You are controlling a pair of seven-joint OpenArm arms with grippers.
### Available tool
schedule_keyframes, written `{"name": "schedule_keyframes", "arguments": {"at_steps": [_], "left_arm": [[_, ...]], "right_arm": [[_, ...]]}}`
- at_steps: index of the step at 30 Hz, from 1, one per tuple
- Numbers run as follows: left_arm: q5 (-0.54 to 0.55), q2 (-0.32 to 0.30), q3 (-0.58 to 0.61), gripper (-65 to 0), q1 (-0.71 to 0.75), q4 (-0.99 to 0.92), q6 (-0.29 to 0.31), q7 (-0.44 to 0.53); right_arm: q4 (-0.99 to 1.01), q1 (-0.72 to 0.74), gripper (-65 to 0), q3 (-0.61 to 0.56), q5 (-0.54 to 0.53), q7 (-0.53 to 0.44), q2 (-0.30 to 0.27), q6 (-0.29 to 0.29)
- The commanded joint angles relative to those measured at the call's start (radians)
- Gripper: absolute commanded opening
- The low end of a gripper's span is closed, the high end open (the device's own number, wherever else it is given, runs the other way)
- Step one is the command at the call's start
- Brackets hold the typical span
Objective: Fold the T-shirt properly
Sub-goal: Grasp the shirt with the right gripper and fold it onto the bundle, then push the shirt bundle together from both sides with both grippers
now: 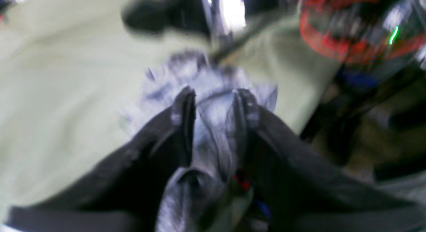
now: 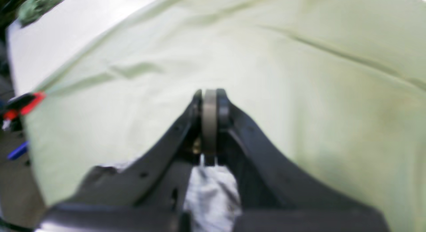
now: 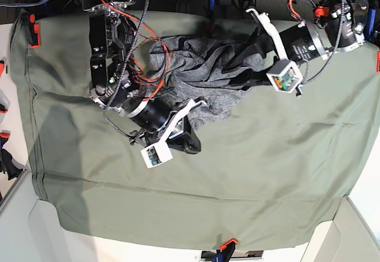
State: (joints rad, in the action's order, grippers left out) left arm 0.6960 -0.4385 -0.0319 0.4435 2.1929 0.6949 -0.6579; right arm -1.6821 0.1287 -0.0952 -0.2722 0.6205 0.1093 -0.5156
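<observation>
The heather-grey T-shirt point(image 3: 205, 75) lies crumpled at the back middle of the olive-green sheet point(image 3: 267, 167). My left gripper point(image 3: 256, 43) is at the shirt's right side. In the left wrist view it point(image 1: 216, 92) is closing on a bunched fold of the T-shirt point(image 1: 213, 132), which runs up between the fingers. My right gripper point(image 3: 189, 138) sits at the shirt's near left edge, its tips out over the sheet. In the right wrist view its tips point(image 2: 209, 94) are pressed together, and pale grey T-shirt cloth point(image 2: 211, 192) shows between the finger bases.
Red clamps point(image 3: 34, 33) hold the sheet at the table's edges, another at the front point(image 3: 228, 244). Loose red and black cables point(image 3: 139, 42) hang over the shirt's left side. The sheet has long creases point(image 2: 332, 52). Both wrist views are blurred.
</observation>
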Motion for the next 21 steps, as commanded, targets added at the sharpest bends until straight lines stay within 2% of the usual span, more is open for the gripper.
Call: {"name": "schedule_keyframes", "arguments": {"at_steps": [1, 4, 7, 9, 12, 16, 21], "left_arm": [[-0.014, -0.01, 0.027, -51.0, 0.0, 0.004, 0.003, 0.037], [-0.132, -0.01, 0.103, -53.1, -0.006, -0.018, 0.003, 0.122], [-0.216, -0.008, 0.144, -53.1, -0.034, -0.051, 0.003, 0.184], [-0.23, -0.001, 0.153, -53.1, -0.051, -0.091, 0.003, 0.183], [-0.23, 0.006, 0.152, -53.1, -0.074, -0.177, 0.003, 0.183], [-0.24, 0.006, 0.15, -53.1, -0.111, -0.285, 0.003, 0.183], [-0.288, 0.0, 0.146, -53.1, -0.161, -0.377, 0.003, 0.183]], "right_arm": [[-0.016, 0.018, -65.0, 0.008, -0.015, -0.02, -0.005, -0.005], [-0.016, 0.018, -65.0, 0.02, -0.037, -0.008, -0.051, -0.006], [-0.016, 0.014, -65.0, 0.02, -0.126, 0.056, -0.098, -0.032], [-0.016, 0.001, -65.0, 0.019, -0.188, 0.098, -0.118, -0.04], [-0.016, -0.026, -65.0, 0.014, -0.229, 0.106, -0.131, -0.043], [-0.014, -0.035, -65.0, -0.018, -0.217, 0.088, -0.131, -0.043], [0.016, -0.035, -65.0, -0.081, -0.116, 0.043, -0.131, -0.042]]}}
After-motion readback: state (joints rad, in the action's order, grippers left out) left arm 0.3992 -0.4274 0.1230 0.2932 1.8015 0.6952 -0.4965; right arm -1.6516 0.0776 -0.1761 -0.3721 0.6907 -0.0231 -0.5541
